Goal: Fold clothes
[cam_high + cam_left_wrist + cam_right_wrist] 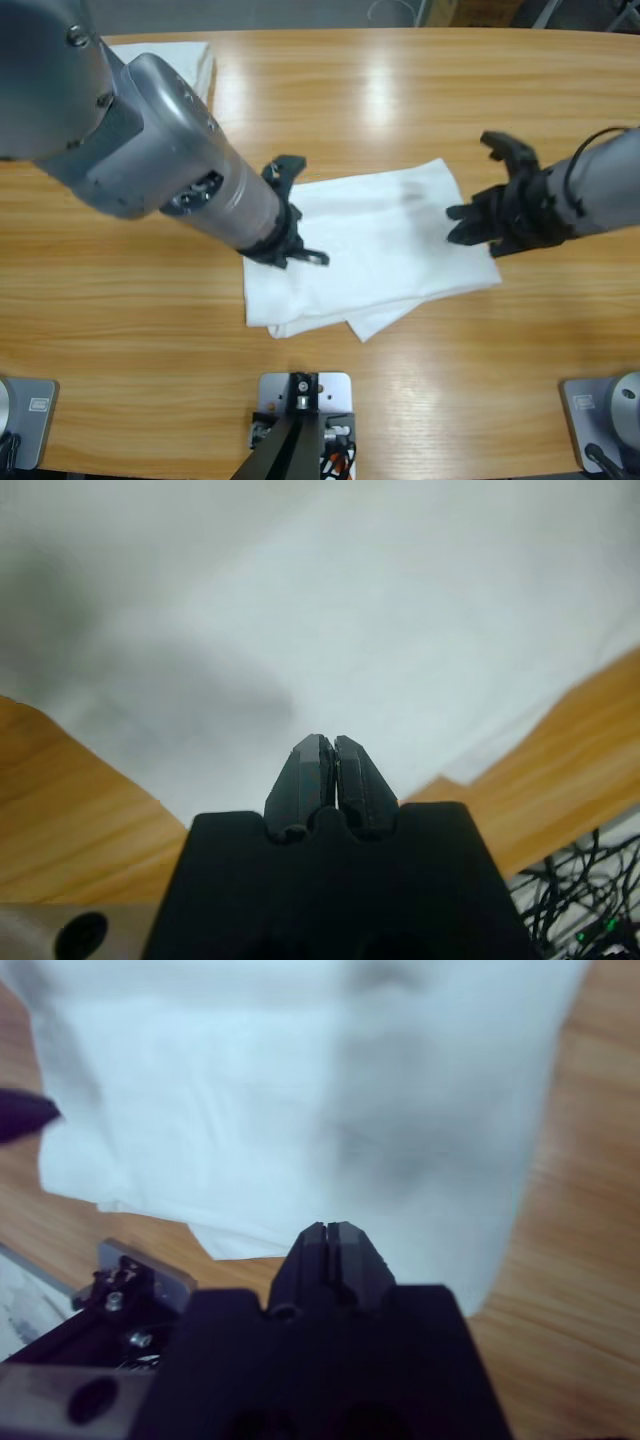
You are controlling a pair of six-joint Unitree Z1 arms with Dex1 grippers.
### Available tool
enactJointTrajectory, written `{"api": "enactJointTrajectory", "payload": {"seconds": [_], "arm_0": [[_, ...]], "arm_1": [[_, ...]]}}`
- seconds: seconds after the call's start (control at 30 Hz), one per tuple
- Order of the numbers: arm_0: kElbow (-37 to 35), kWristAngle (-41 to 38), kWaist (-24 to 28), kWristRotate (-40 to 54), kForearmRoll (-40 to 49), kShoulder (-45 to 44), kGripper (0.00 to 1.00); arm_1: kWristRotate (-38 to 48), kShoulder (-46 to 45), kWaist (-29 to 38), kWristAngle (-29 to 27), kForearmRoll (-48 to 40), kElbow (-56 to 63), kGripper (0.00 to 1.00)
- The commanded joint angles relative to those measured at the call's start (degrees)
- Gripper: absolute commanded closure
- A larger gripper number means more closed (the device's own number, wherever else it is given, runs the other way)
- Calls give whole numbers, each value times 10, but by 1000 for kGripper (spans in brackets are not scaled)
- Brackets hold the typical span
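Observation:
One white T-shirt [385, 240] lies folded into a rough rectangle at the table's middle, with a doubled flap along its front edge. No lettering shows on it. My left gripper [333, 752] hovers over the shirt's left part [400, 610], shut, with no cloth between its tips. In the high view this gripper [296, 214] sits at the shirt's left edge. My right gripper [337, 1237] is shut too and holds nothing; it points across the shirt [300, 1090] from the right edge, where the high view shows it [480, 195].
More folded white cloth [195, 62] lies at the far left corner, partly hidden behind my left arm's big silver elbow [120, 130]. Bare wood [420, 90] stretches behind the shirt and along the front edge.

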Motion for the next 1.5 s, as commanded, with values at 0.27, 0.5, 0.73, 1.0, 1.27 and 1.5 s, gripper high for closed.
{"api": "enactJointTrajectory", "payload": {"seconds": [0.27, 0.5, 0.73, 1.0, 1.27, 1.5], "arm_0": [[-27, 7, 57, -17, -3, 112, 1000], [-25, 9, 75, -18, -3, 113, 1000], [-25, 8, 75, -18, -4, 120, 1000], [21, 43, 126, -12, -6, 61, 1000], [37, 63, 156, 4, -4, -43, 1000], [107, 61, 149, 4, 21, -145, 1000]], "arm_1": [[19, 99, 10, -17, -75, 87, 1000], [93, 93, 10, -94, 7, 80, 1000], [134, 68, 10, -111, 74, 72, 1000], [134, 44, 10, -112, 84, 70, 1000], [140, -58, -3, -86, 66, 50, 41], [42, -68, -101, -21, 50, 36, 431]]}}
